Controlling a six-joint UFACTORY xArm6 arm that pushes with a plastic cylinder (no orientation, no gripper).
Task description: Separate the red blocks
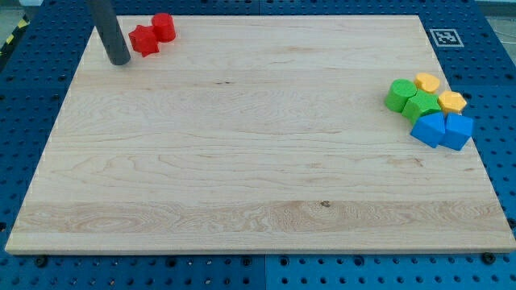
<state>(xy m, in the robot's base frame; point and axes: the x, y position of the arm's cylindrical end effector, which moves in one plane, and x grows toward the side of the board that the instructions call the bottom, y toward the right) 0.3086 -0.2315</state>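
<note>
Red blocks sit touching at the wooden board's (242,161) top left: a star-shaped red block (145,40) and a red cylinder (164,26). My tip (120,60), a bare rod with no jaws, rests just left of the star. Green (409,98), yellow (439,92) and blue blocks (442,129) cluster far right.

Our tip (119,60) stands just to the view's left of the red star block (144,40), which touches the red cylinder (164,26) on its far side. From the star toward the view's right, we find bare wooden board (242,161), its other blocks well apart.
</note>
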